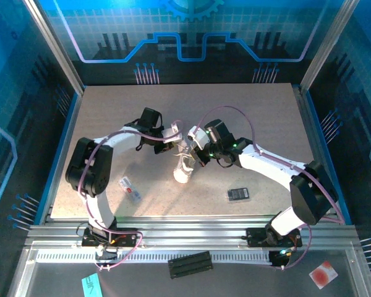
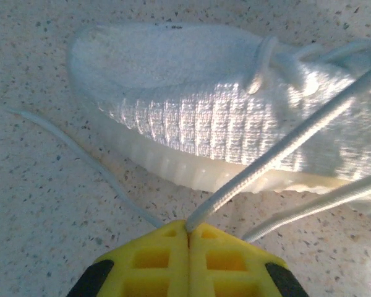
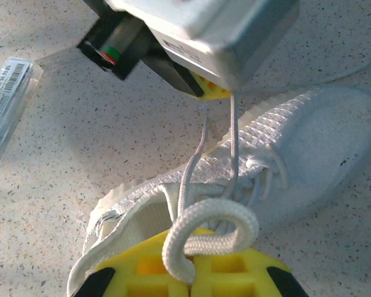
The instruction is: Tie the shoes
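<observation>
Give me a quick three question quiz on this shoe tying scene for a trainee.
1. True or false: the left hand is shut on a lace.
2. Which thing lies on the table on the right arm's side of the sneaker? A: black rectangle. B: white tag. C: scissors.
3. Fill in: the right hand grips a ___ of lace.

Key: 1 true; 2 A; 3 loop.
</observation>
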